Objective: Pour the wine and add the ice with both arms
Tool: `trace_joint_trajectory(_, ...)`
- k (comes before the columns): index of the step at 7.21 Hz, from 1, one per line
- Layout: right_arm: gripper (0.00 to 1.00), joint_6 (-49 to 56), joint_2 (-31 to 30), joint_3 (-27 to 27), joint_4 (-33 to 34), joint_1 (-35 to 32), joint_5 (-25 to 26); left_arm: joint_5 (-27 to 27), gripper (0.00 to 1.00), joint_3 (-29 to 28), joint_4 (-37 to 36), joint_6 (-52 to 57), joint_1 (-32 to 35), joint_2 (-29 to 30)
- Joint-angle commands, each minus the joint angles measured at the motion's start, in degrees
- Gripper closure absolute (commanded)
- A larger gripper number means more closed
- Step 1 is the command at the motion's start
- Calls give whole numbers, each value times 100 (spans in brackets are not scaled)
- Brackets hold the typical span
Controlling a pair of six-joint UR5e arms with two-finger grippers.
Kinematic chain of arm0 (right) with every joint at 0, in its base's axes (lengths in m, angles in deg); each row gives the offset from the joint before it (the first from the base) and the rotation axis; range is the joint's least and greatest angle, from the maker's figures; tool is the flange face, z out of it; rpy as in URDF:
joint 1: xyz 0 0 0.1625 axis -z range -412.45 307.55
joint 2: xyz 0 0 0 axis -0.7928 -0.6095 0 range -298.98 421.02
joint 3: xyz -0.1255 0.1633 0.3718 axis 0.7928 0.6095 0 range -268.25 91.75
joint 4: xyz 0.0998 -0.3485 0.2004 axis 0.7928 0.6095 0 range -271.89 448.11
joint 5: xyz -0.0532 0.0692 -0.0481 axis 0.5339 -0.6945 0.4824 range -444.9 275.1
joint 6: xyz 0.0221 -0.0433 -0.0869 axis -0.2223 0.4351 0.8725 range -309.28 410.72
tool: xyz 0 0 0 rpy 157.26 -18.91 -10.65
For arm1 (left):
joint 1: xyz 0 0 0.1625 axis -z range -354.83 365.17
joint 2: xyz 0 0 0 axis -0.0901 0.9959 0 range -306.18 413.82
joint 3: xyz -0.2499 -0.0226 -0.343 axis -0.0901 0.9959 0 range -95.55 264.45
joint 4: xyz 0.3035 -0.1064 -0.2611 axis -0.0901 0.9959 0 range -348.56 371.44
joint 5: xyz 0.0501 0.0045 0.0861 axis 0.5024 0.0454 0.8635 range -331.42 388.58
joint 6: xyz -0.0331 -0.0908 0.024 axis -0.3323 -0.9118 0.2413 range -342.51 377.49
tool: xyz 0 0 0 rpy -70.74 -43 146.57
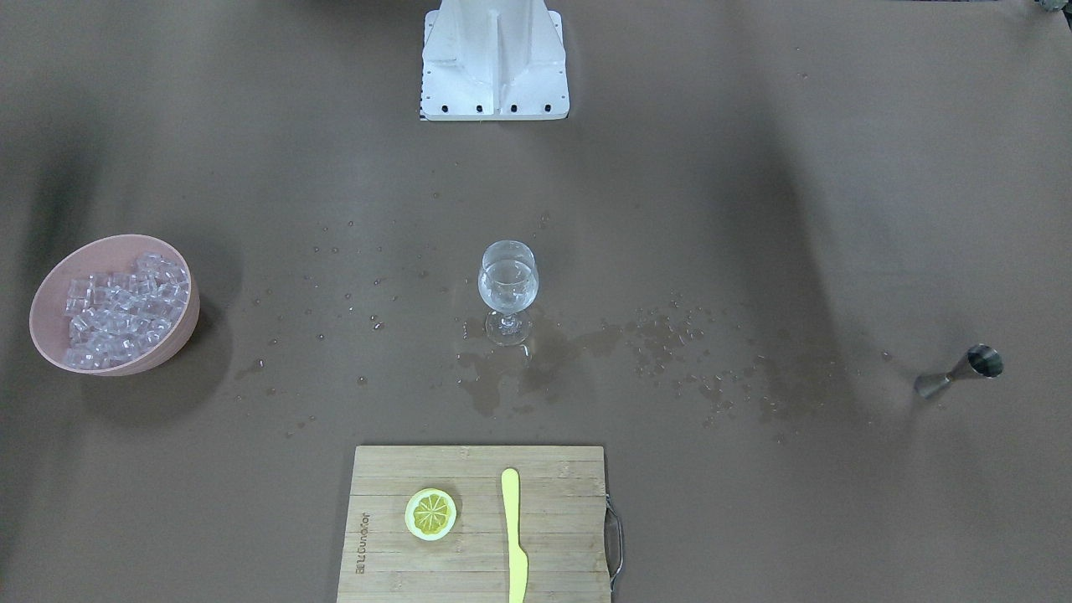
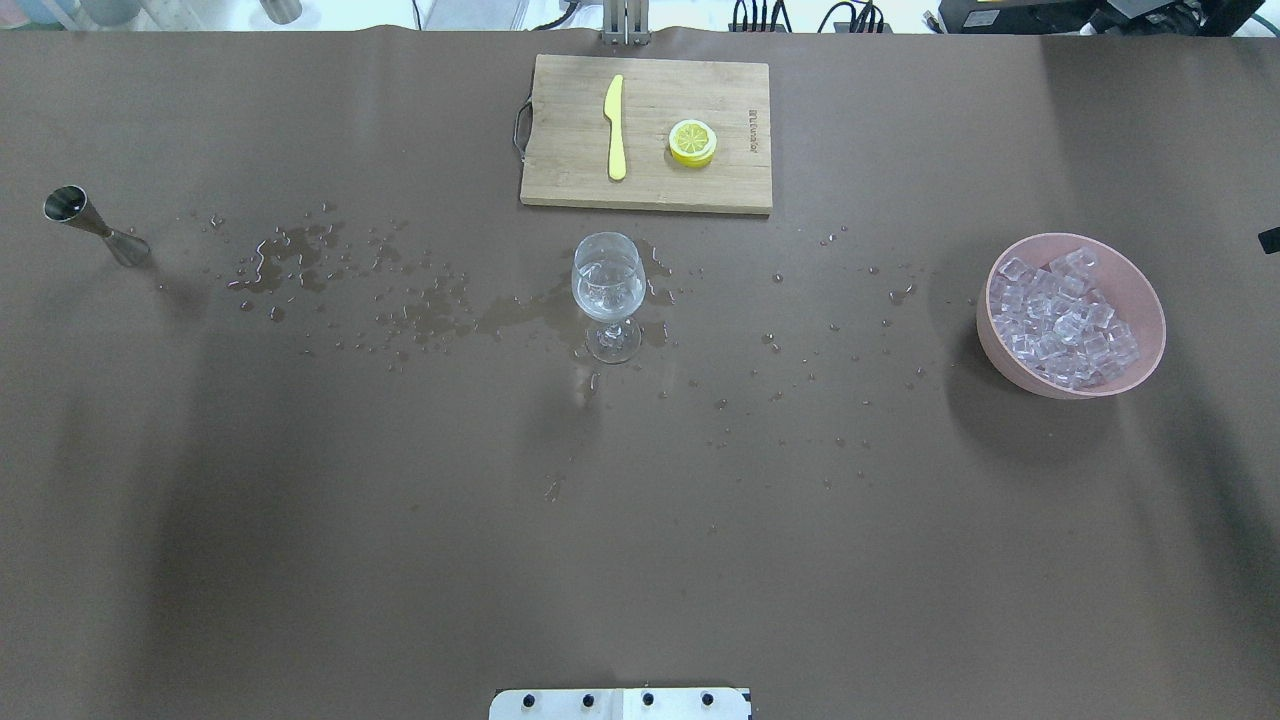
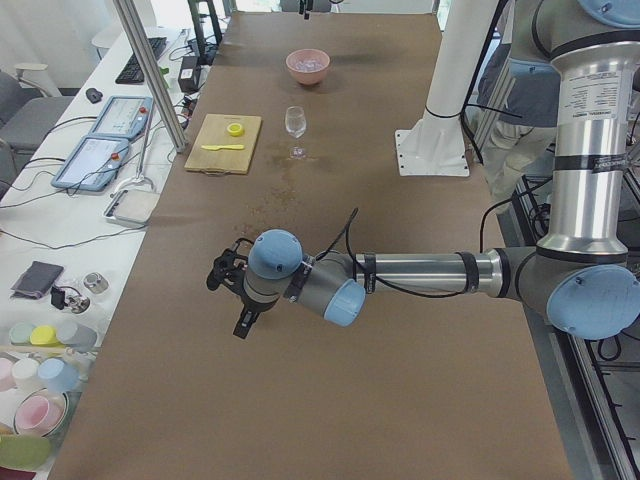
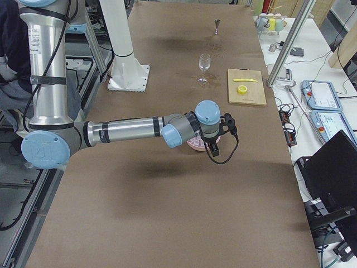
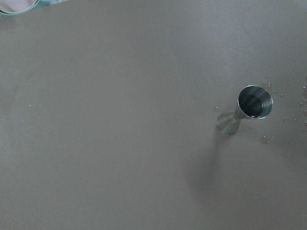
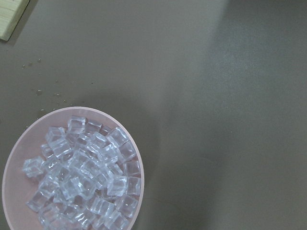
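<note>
Below right gripper: ice heaped in pink bowl. Below left gripper: jigger, upright. Wine sits in glass between them. Gripper opening, both: cannot tell. Likely best: descend straight, take one top cube, pinch gently.

We see a little clear wine in the upright wine glass, ice cubes heaped in the pink bowl, and the left arm and right arm stretched level above the desk.
</note>
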Motion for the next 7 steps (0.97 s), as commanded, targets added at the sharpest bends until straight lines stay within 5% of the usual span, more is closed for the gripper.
trace_joint_trajectory(1,0,39,-72,17,0,-98,-10,-14,2,5,7,-13,5,19)
trace_joint_trajectory(3,0,5,-99,8,9,-151,52,-5,2,101,217,-614,6,-95)
trace_joint_trajectory(4,0,-4,-116,-1,9,-151,43,-5,2,371,375,-2403,6,-43)
trace_joint_trajectory(6,0,-4,-90,26,9,-143,52,73,2,209,2064,-2773,-12,-532)
trace_joint_trajectory(7,0,-4,-90,34,9,-143,52,48,2,59,2116,-2738,-12,-500)
